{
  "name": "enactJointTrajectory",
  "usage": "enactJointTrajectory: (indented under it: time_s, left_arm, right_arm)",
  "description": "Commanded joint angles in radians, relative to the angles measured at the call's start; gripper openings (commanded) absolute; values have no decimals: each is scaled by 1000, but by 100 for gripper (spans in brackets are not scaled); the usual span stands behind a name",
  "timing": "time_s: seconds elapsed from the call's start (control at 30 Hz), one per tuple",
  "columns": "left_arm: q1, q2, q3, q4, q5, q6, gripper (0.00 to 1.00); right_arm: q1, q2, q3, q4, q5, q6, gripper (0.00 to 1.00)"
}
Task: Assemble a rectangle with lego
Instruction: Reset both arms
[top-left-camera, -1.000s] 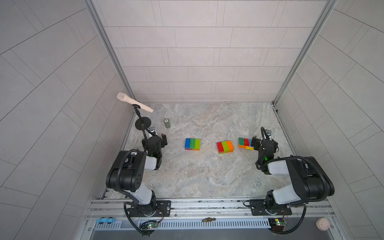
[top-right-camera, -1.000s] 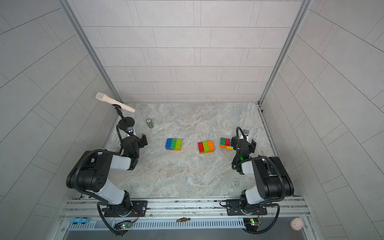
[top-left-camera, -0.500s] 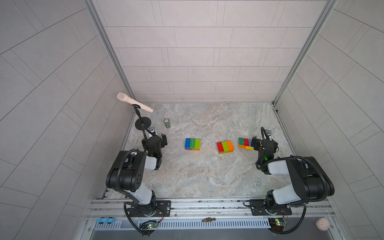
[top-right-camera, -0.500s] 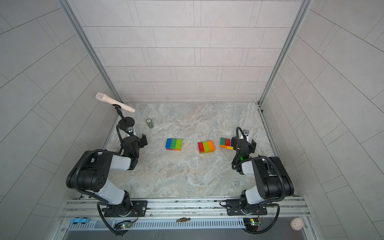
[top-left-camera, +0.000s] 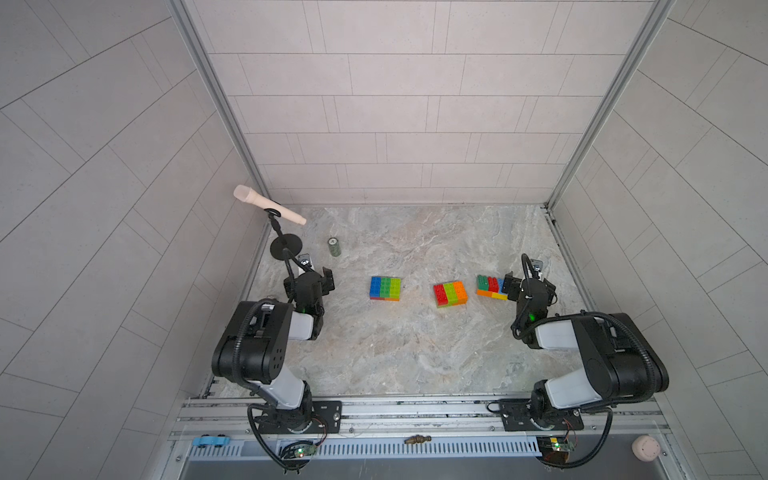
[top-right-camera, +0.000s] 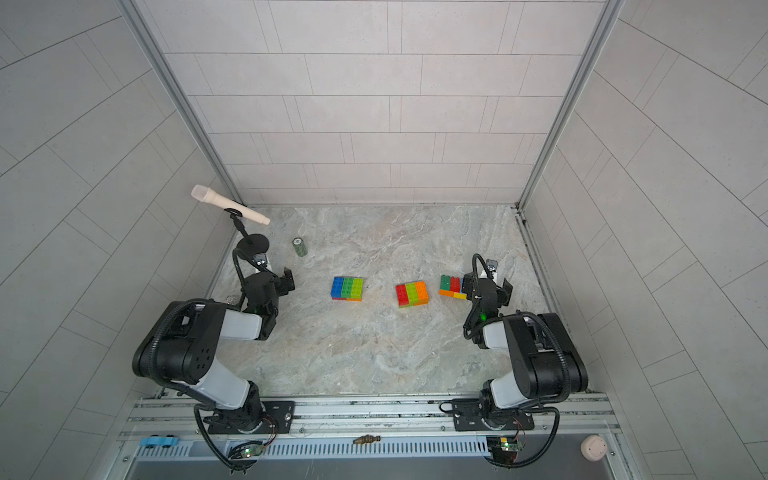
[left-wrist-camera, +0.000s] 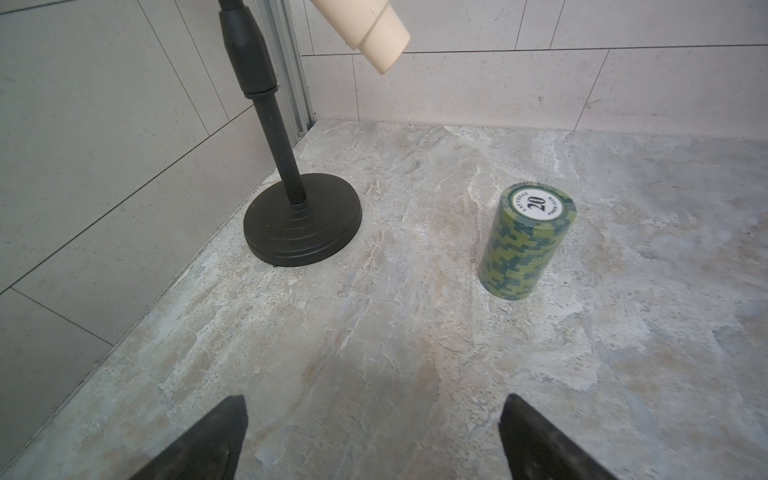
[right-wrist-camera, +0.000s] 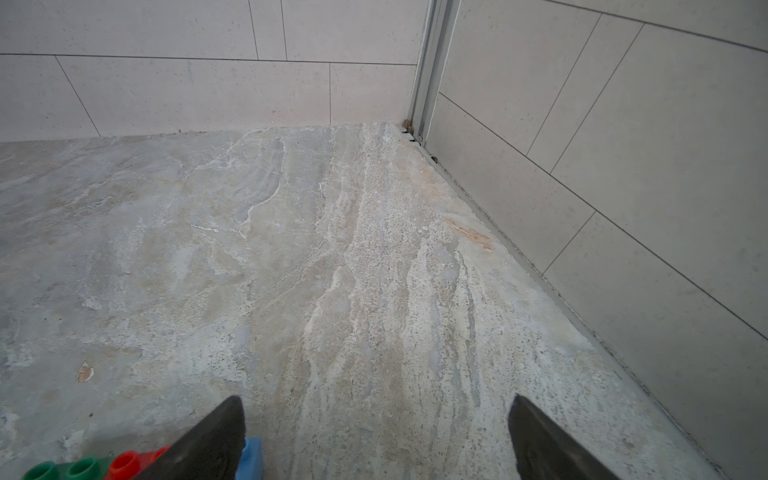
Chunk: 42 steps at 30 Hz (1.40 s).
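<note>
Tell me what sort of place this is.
Probably a robot lab work cell, not a home: a left arm and right arm bolted to a metal rail, pale panel walls boxing in the marbled tabletop, and a microphone on a stand.

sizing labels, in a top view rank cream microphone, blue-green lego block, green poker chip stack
1. cream microphone, though raised nearer the camera, so unsure
2. blue-green lego block
3. green poker chip stack

In a top view, left of centre, the left lego block (top-left-camera: 385, 287) is striped blue, green, lime; the middle lego block (top-left-camera: 449, 293) red, lime, orange; the right lego block (top-left-camera: 489, 286) green, red, blue over orange-yellow. The chip stack (left-wrist-camera: 527, 241) is olive with dark-green checks (white label).
</note>
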Motion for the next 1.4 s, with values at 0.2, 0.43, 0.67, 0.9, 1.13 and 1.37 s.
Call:
enactJointTrajectory:
  time_s: [0.2,0.43,0.67,0.9,1.13,1.37]
  left_arm:
    - [-2,-11,12,5,-10,14,100]
    - [-1,-12,12,6,-12,15,100]
    - [-4,-11,12,5,-10,15,100]
    - [-1,-12,12,5,-11,14,100]
    - [-3,-11,12,5,-9,15,100]
    - [-3,-12,12,5,-10,14,100]
  right_arm:
    - [8,-14,9,-2,16,-3,100]
    - [92,11,46,-28,99,-74,100]
    - [88,21,90,-99,99,-70,100]
    - [88,22,95,-109,99,-69,100]
    - [83,29,117,-142,99,-61,100]
    - [82,28,116,-142,96,-61,100]
